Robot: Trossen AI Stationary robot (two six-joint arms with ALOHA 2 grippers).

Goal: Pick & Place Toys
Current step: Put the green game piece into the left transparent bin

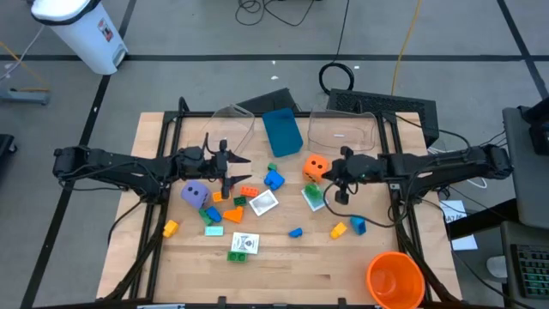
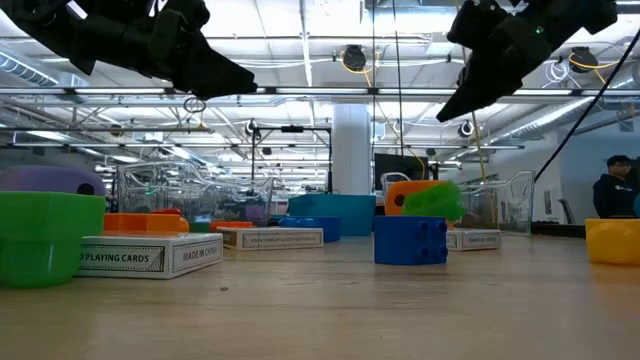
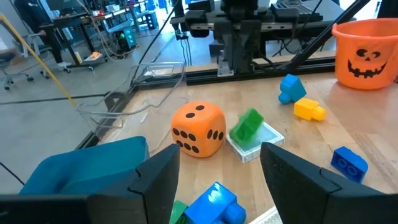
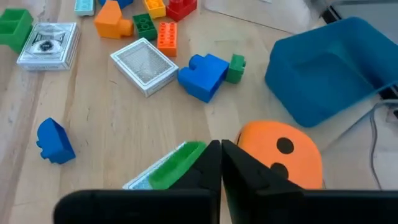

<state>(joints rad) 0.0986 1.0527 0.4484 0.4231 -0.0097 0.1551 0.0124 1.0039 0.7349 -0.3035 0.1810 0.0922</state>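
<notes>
Orange dotted die [image 1: 316, 166] sits near the middle of the wooden table [image 1: 283, 275], just right of the tipped-over blue box [image 1: 282, 131], and the right gripper [image 1: 329, 184] is hanging right beside it with its two dark fingers [image 4: 214, 163] pressed together. Doesn't look like they've got anything between them. A small green plastic brick [image 4: 177, 163] is lying on a white card box [image 3: 256, 138] right under those fingertips, next to the die.

Left gripper [image 1: 241, 167] is over on the other side with its fingers [image 3: 155, 177] apart and nothing in them, hovering above the pile of bricks there: a red brick [image 1: 248, 191], an orange brick [image 1: 232, 215] and a green one [image 1: 239, 202], plus the purple dotted die [image 1: 194, 194] a bit further left.

Middle of the table has a chunky blue plastic brick [image 1: 274, 179] touching a tiny green cube [image 4: 236, 68], with a white patterned card pack [image 1: 262, 203] near it. More strays toward the near edge: another small blue brick [image 1: 296, 232], a yellow brick [image 1: 339, 229], and a card box with a black-and-grey picture [image 1: 244, 244]. Big orange pumpkin-face bucket [image 1: 395, 279] is at the near right corner, and two clear plastic tubs [image 1: 343, 130] lie tipped at the far side.
</notes>
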